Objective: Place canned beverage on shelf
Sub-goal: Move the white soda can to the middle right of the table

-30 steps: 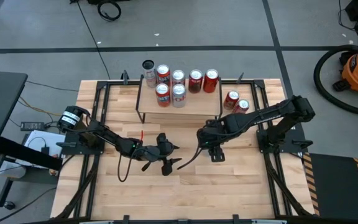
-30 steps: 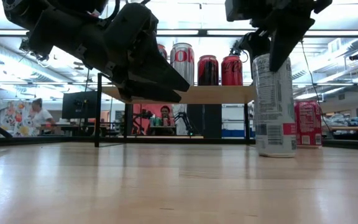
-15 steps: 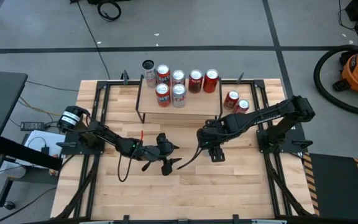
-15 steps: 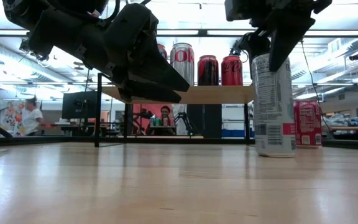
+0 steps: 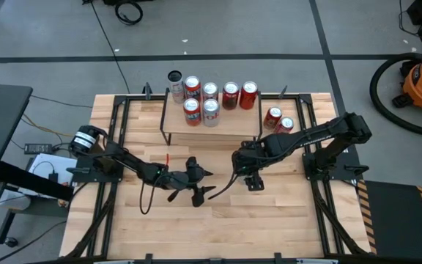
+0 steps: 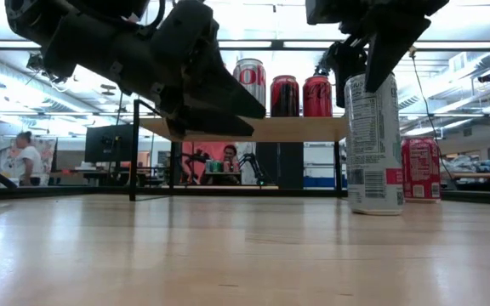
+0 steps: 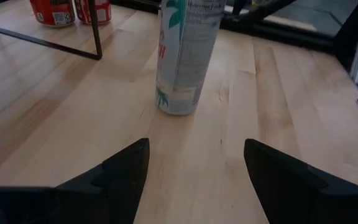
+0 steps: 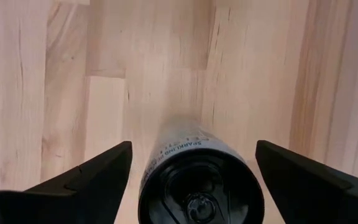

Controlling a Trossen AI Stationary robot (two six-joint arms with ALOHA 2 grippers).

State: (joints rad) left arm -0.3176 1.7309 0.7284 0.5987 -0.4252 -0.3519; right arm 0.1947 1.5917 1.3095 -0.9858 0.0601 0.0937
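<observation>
1. Six cans [image 5: 209,101] are counted on the shelf [image 5: 233,123] in the high view, four in the back row and two in front; a dark-topped can [image 5: 175,77] is seen at the shelf's far left corner, but whether it is on the board cannot be told. Two red cans [image 5: 278,120] are seen on the table [image 5: 218,220] just right of the shelf. The right gripper [image 5: 253,178] is held over a white can [image 5: 256,184] on the table in front of the shelf; the left gripper [image 5: 200,192] is parked near the table's middle.

2. Low view: the white can [image 6: 374,144] is seen upright on the tabletop, with the right gripper [image 6: 366,51] directly above its top and its fingers down either side of the rim. Contact cannot be confirmed. Red cans are visible on the shelf [image 6: 287,128] behind.

3. Left wrist view: the left gripper [image 7: 194,163] is shown with fingers spread wide and nothing between them; the white can [image 7: 187,55] is well ahead of it.

4. Right wrist view: the right gripper [image 8: 191,165] is shown spread wider than the can [image 8: 201,180], a gap visible on each side; nothing is gripped.

5. Progress, as judged: the shelf is partly stocked. The white can is not yet grasped; closing, lifting and placing remain, as do the two red cans beside the shelf.
</observation>
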